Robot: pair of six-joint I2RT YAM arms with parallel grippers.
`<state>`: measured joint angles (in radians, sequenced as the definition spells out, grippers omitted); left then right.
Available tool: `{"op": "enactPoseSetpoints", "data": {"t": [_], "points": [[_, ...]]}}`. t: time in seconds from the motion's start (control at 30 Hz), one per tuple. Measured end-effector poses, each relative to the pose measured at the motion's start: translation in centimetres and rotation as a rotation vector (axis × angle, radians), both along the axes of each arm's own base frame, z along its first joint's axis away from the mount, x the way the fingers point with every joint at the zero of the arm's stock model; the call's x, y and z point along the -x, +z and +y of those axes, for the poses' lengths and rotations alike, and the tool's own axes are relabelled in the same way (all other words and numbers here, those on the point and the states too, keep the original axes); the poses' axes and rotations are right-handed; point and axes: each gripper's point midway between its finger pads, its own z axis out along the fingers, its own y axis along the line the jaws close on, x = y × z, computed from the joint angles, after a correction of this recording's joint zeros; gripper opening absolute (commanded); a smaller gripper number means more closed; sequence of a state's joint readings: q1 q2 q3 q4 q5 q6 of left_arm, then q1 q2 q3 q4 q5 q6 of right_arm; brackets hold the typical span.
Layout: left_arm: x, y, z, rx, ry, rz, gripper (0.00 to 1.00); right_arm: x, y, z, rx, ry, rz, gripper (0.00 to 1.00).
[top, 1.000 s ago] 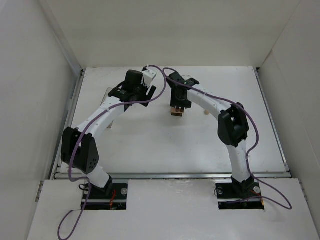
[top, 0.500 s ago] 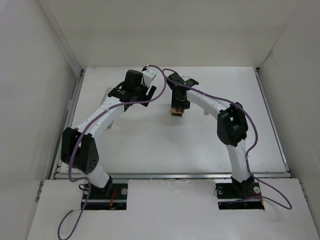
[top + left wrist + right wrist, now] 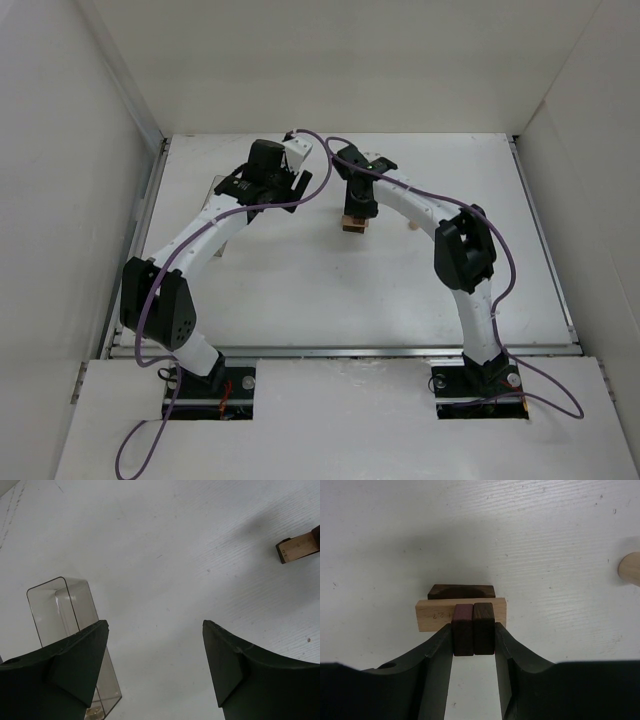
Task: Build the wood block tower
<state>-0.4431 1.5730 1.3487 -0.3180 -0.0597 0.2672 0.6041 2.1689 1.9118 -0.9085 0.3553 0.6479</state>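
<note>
Tan wood slab [image 3: 432, 616] lies flat near the middle of the white table [image 3: 520, 530], somewhat toward the far side. Two dark cubes [image 3: 483, 625] stand side by side on its near edge, touching each other; the left one is reddish, the right one brown. A further dark piece [image 3: 461, 591] shows along the slab's far edge; whether it bears the slab cannot be told. A pale cylinder [image 3: 630, 569] lies apart to the right, cut by the wrist view's edge.

The right pincer [image 3: 474, 632] is closed down on the pair of cubes, one finger against each outer face, the gap no wider than the two together.

The left pincer [image 3: 155, 625] hangs over bare table left of the slab, its jaws wide apart and holding nothing. A clear plastic box [image 3: 55, 605] stands just beside its left finger.
</note>
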Motion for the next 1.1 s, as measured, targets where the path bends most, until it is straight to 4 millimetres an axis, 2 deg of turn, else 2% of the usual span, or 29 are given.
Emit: {"op": "enactPoseSetpoints", "data": {"t": [0.33, 0.63, 1.1], "points": [[0.0, 0.0, 0.0, 0.001, 0.000, -0.001, 0.73, 0.2, 0.0, 0.3, -0.009, -0.006, 0.000, 0.31], [0.2, 0.0, 0.1, 0.002, 0.000, -0.004, 0.73, 0.1, 0.0, 0.6, -0.019, -0.010, 0.001, 0.30], [0.3, 0.6, 0.1, 0.008, 0.000, -0.017, 0.73, 0.0, 0.0, 2.0, -0.022, 0.012, -0.001, 0.30]]}}
